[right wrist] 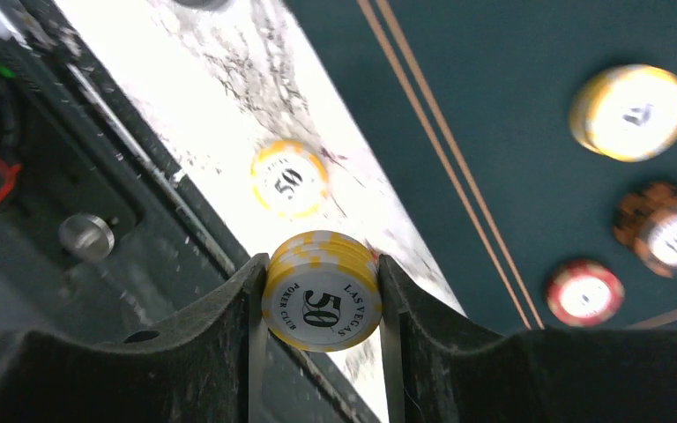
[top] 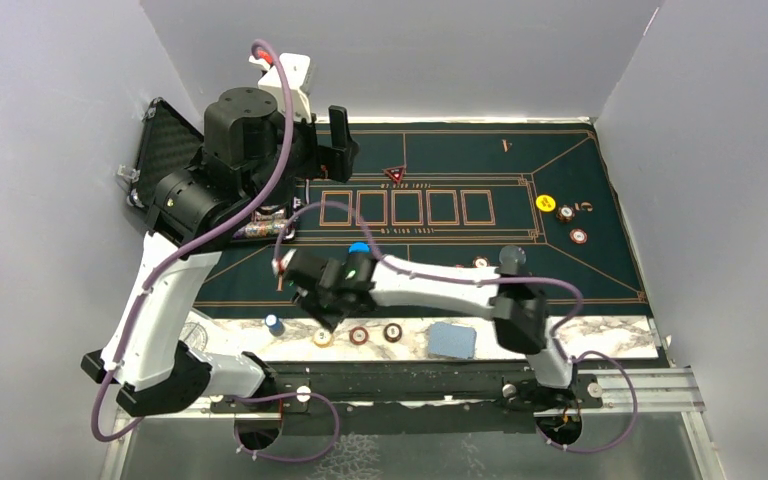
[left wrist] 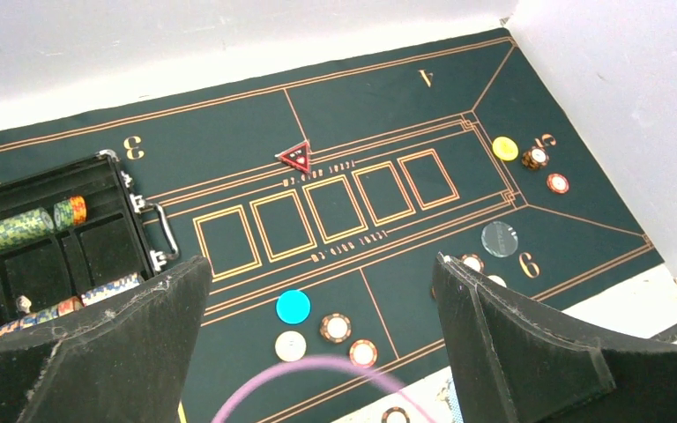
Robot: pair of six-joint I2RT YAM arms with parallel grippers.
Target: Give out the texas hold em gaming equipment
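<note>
**Stack of yellow chips (right wrist: 322,304) pinched in the right gripper (right wrist: 322,286)**

The stack is clamped by its edges between the two dark fingers (right wrist: 229,308). Its face, marked 50, is turned toward the wrist camera. It is held over the marble-patterned strip (right wrist: 229,79) along the near edge of the green felt mat (right wrist: 511,53). Whether it touches the strip cannot be told. A single yellow chip (right wrist: 289,179) of the same kind lies flat on the strip just beyond the stack. On the mat near it, a yellow-rimmed chip (right wrist: 630,112), a brown chip (right wrist: 670,233) and a red chip (right wrist: 584,291) are seen, each apart from the others.

From above, two red-brown chips (top: 359,335) are seen on the strip. The blue-backed cards (top: 451,340) are laid to their right, also on the strip.

The left gripper (left wrist: 317,273) is held high over the mat with its fingers spread fully apart. Below it a blue disc (left wrist: 293,307) lies just beside three chips (left wrist: 335,327). The red triangular marker (left wrist: 295,157) is placed just beyond the row of five orange boxes. Toward the far right corner a yellow disc (left wrist: 505,148) is set near two more chips (left wrist: 535,158), and a clear disc (left wrist: 500,239) lies nearer the arms. The black case (left wrist: 97,172) lies open at the left of the mat, with rows of chips (left wrist: 18,227) stored on edge in its compartments.
</note>
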